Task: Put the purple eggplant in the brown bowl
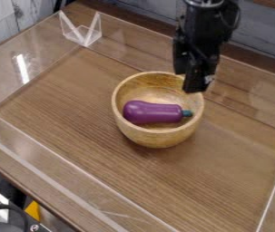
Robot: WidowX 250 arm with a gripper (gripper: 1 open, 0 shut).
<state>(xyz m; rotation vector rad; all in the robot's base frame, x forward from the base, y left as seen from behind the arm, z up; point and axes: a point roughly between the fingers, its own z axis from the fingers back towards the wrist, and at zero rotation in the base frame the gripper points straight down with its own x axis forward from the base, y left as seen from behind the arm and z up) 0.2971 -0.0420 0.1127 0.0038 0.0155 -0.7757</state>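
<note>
— How is the arm posed?
— The black gripper (pixel 198 84) points straight down above the brown bowl (pixel 137 132) at its one o'clock rim, holding nothing; whether its jaws are apart is unclear.
— What's inside?
— The purple eggplant (pixel 153 112), lying sideways, stem toward three o'clock.

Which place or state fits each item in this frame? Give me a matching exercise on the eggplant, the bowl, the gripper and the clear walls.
Things:
1. purple eggplant
2. brown bowl
3. gripper
4. clear walls

Descriptions:
A. stands on the wooden tabletop
B. lies on its side inside the bowl
C. ring the edge of the table
D. hangs above the bowl's far rim, holding nothing

Pairs: 1-B, 2-A, 3-D, 4-C
</note>
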